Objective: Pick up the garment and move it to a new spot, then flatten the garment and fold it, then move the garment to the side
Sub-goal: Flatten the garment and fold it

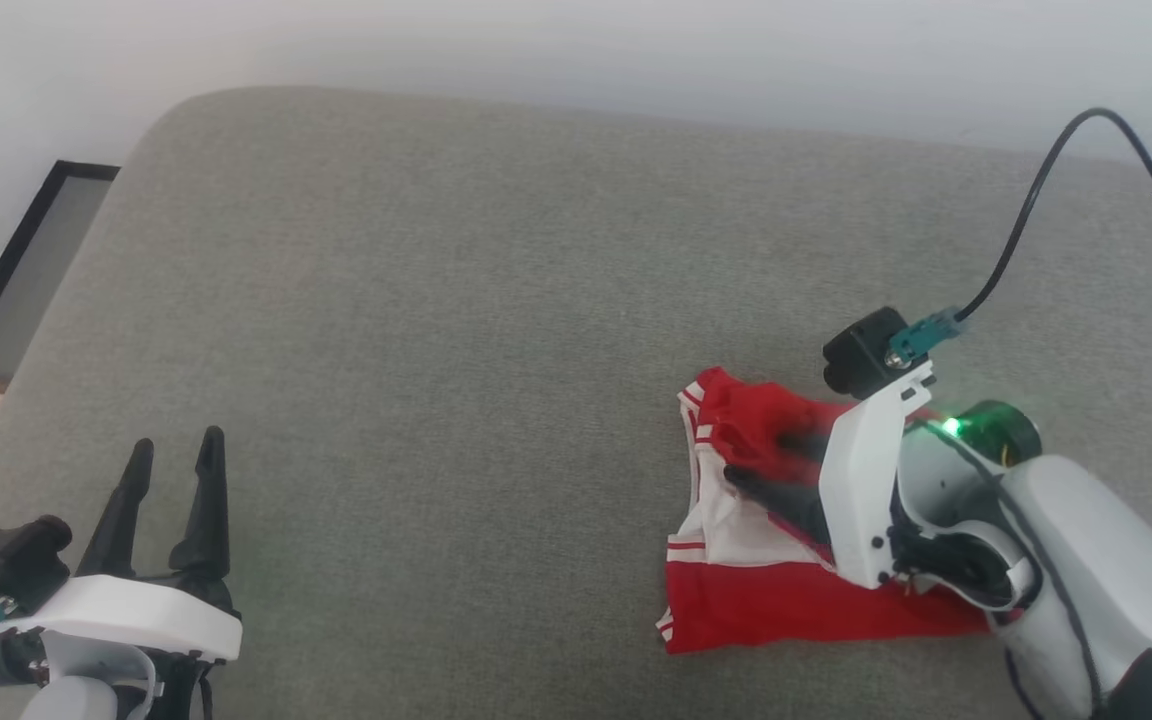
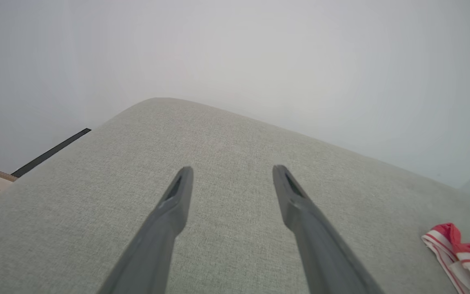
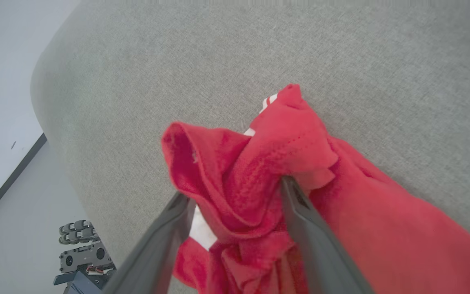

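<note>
Head view: we see the crumpled red-and-white jersey (image 1: 756, 600) at the right of the grey woven cushion (image 1: 436, 300), partly under the right gripper (image 1: 758, 455), fingers (image 3: 304, 220) released, soft folds between them; left gripper (image 1: 176, 440) splayed, empty, well apart.

The red, white-trimmed garment (image 1: 796, 600) lies loosely folded and bunched on the grey cushion (image 1: 436, 300).

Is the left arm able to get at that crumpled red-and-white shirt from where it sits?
Probably, though it's a long stretch: bare grey fabric cushion lies between the open left gripper and the crumpled red-and-white shirt. The right gripper straddles its bunched folds.
</note>
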Tool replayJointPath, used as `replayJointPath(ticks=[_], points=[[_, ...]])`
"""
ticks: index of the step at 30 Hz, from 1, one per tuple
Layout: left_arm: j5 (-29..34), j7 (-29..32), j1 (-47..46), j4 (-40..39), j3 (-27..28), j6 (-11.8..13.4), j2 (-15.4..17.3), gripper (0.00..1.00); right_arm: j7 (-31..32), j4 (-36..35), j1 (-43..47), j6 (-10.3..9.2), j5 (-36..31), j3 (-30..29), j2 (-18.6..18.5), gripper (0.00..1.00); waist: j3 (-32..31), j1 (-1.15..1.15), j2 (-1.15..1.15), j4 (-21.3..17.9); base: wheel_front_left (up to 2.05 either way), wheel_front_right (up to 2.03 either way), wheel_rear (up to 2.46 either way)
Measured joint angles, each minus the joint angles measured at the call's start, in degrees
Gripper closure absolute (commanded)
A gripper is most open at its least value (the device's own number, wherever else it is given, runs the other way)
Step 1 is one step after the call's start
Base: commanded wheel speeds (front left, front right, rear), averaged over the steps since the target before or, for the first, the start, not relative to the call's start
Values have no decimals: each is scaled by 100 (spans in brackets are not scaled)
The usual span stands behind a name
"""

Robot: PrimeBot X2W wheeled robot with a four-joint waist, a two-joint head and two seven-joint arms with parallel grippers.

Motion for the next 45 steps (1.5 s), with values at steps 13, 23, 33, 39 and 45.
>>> replayJointPath(ticks=[13,23,33,39,45], points=[[-36,0,96,-44,131,0,105,0,-447,-458,105,0,127,-522,-439,0,-191,0,0,-452,0,0,0],[-31,0,244,-58,221,0,214,0,-1273,-536,597,0,14,-1202,-691,0,-373,0,0,-871,0,0,0],[12,0,292,-46,213,0,311,0,-2737,-222,1065,0,-158,-1458,-909,0,-530,0,0,-1151,0,0,0],[16,0,366,-32,221,-1,363,0,-3889,246,1352,0,-298,-1547,-994,0,-600,0,0,-1259,0,0,0],[37,0,414,2,207,0,400,0,-4810,828,1459,0,-511,-1471,-988,0,-650,0,0,-1329,0,0,0]])
